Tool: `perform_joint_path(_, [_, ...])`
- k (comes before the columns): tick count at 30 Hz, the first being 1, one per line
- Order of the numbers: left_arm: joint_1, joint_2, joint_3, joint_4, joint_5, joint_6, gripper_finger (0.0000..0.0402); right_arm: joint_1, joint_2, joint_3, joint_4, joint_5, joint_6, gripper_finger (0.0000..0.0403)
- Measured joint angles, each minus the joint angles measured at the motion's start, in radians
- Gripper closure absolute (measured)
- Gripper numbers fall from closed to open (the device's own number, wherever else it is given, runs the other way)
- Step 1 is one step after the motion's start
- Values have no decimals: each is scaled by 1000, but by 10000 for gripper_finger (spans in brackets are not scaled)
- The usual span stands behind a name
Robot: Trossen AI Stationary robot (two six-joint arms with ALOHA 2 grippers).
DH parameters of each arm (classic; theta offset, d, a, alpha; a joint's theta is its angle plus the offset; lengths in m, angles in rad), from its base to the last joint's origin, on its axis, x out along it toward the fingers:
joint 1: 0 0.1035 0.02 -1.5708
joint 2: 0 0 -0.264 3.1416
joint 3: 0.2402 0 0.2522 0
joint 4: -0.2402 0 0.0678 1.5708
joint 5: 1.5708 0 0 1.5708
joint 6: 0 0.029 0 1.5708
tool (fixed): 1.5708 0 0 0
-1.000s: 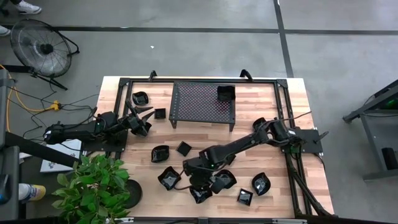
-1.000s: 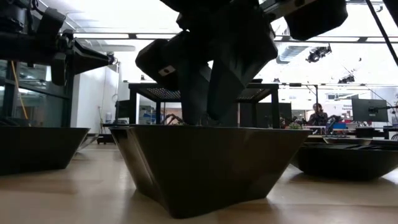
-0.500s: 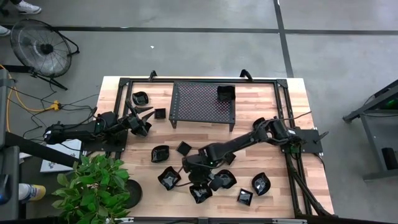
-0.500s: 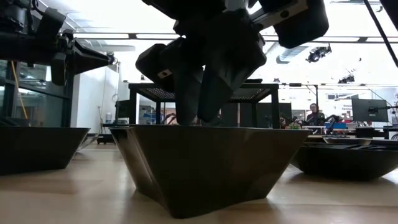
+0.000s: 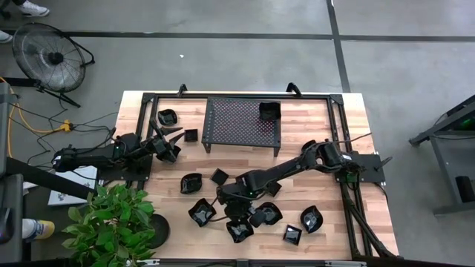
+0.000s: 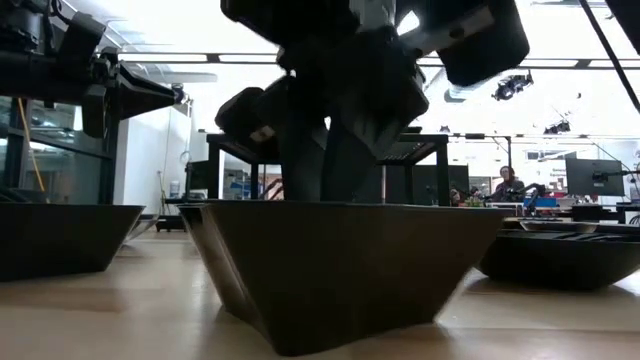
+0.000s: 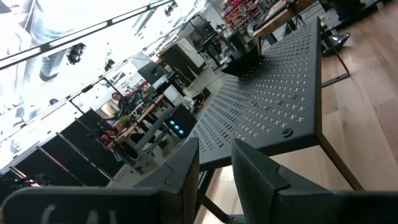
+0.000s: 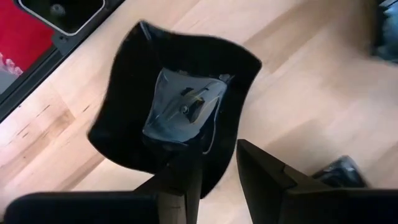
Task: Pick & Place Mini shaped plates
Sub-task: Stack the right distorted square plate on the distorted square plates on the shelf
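Mini shaped plates: glossy black small dishes, square and scalloped, most scattered across the near half of the table, one square plate [image 5: 269,111] already on the rack.

1. Pale wooden table [image 5: 312,119], framed by dark rails. Bare wood lies between the rack and the cluster, which looks like the freest lane for a carry.

2. Black perforated mesh rack [image 5: 241,122], standing on legs at the far middle. Its top is bare except for the one plate in a far corner. The raised edge would need clearing from above (judged, not seen).

3. Right arm, reaching across into the cluster. Right gripper [image 5: 226,202] has barely moved over the last second: in the low view its fingers are down at the rim of the black flared-wall dish [image 6: 340,270], much as they were earlier. The wrist view shows the jaws spread and straddling one wall of this dish [image 8: 180,106], one finger inside and one on the wood outside, not yet pinching. The grasp looks about to close.

4. Left arm, waiting at the table's left edge beside the rack. Left gripper [image 5: 169,143] has its fingers a narrow gap apart with nothing between them.

5. Neighbouring plates [image 5: 202,213], [image 5: 267,215] lie close around the right gripper, so a straight lift seems safest.
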Motion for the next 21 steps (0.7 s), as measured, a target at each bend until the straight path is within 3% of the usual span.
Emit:
perform_joint_path(13, [0,0,0,0,0,0,309,-3,7,0,12,-25,19,310])
perform_joint_path(21, [0,0,0,0,0,0,309,-3,7,0,7,-33,19,359])
